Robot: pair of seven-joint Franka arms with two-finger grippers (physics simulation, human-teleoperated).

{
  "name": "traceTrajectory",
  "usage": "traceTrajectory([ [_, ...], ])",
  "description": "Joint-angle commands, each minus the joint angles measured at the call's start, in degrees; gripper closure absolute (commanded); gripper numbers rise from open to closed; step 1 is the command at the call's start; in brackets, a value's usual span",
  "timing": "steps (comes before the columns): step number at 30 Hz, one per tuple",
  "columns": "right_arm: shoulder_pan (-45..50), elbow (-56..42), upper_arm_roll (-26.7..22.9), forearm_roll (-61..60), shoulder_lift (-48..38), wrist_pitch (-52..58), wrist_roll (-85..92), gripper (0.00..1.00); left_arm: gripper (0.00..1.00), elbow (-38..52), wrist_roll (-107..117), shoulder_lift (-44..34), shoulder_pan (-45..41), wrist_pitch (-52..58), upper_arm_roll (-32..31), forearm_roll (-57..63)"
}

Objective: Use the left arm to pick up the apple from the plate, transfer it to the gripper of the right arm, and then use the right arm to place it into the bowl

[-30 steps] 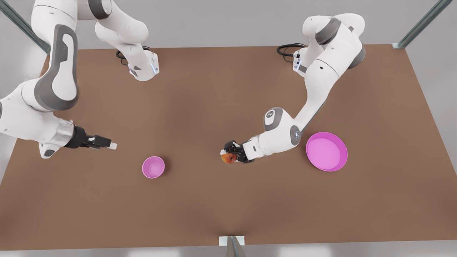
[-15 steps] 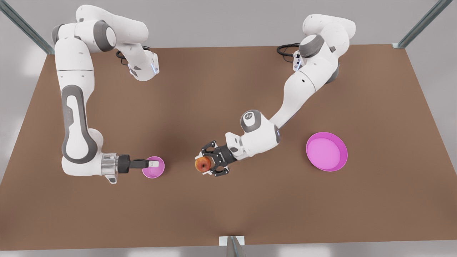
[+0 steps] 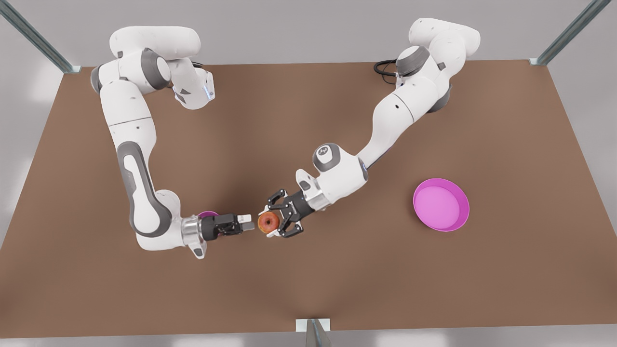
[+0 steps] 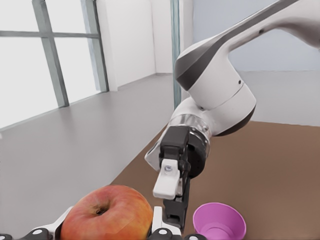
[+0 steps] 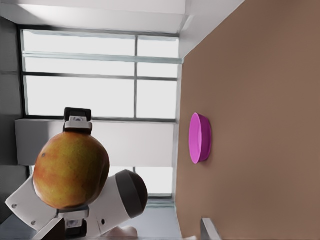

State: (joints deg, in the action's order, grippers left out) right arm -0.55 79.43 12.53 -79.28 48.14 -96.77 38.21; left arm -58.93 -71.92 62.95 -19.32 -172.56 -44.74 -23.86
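The reddish-orange apple (image 3: 268,222) sits clamped in the left gripper (image 3: 275,222); the left wrist view shows its stem dimple. The right gripper (image 3: 247,224) hangs beside it, jaws seemingly parted, above the bowl (image 4: 219,224).

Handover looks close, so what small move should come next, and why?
Probably ease the right end effector forward to the apple: the left end effector holds it clamped just ahead, with a small gap left between them.

Front view high above table (image 3: 308,289), wrist views close, facing, sharing apple (image 3: 268,222), seemingly.
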Motion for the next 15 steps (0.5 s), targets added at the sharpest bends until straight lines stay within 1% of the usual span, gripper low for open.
traceTrajectory([
  [1, 0.6, 0.2, 0.0, -0.4, -0.2, 1.8, 15.9, 0.0, 0.36, 0.0, -18.7, -0.1, -0.1, -0.9, 0.0, 0.0],
  [4, 0.3, 0.4, 1.0, -0.4, -1.1, 1.9, 15.1, 0.0, 0.36, 0.0, -18.7, 0.2, -0.2, -0.9, 0.1, 0.0],
  [5, -0.9, 0.6, 1.0, 0.1, -2.4, 3.9, 13.1, 0.0, 0.35, 0.0, -18.7, 0.4, -0.2, -0.9, 0.1, 0.0],
  [7, -1.7, 3.4, 1.1, 1.1, -4.9, 4.5, 12.5, 0.0, 0.35, 0.0, -18.7, 0.6, -0.3, -1.1, 0.1, 0.0],
  [9, -1.6, 0.8, 1.2, 0.0, -4.5, 3.7, 9.3, 0.0, 0.34, 0.0, -18.7, 0.7, -0.5, -1.2, 0.1, 0.0],
  [10, -0.8, -2.0, 1.2, -0.3, -3.0, 2.6, 6.2, 0.0, 0.34, 0.0, -18.7, 0.7, -0.5, -1.2, 0.1, 0.0],
  [11, -0.7, -2.7, 1.2, -0.3, -2.0, 2.0, 5.4, 0.0, 0.34, 0.0, -18.7, 0.7, -0.5, -1.2, 0.1, 0.0],
  [12, -0.5, -6.5, 1.1, -0.3, 0.9, 1.9, 4.3, 0.0, 0.34, 0.0, -18.7, 0.7, -0.6, -1.2, 0.1, 0.0],
  [14, -0.2, -7.5, 0.7, -0.2, 1.6, 1.8, 3.1, 0.0, 0.34, 0.0, -18.7, 0.7, -0.8, -1.2, 0.1, 0.0],
  [15, 0.3, -7.9, 0.7, -0.3, 2.0, -0.3, 3.3, 0.0, 0.34, 0.0, -18.7, 0.8, -1.0, -1.5, 0.2, 0.0],
])
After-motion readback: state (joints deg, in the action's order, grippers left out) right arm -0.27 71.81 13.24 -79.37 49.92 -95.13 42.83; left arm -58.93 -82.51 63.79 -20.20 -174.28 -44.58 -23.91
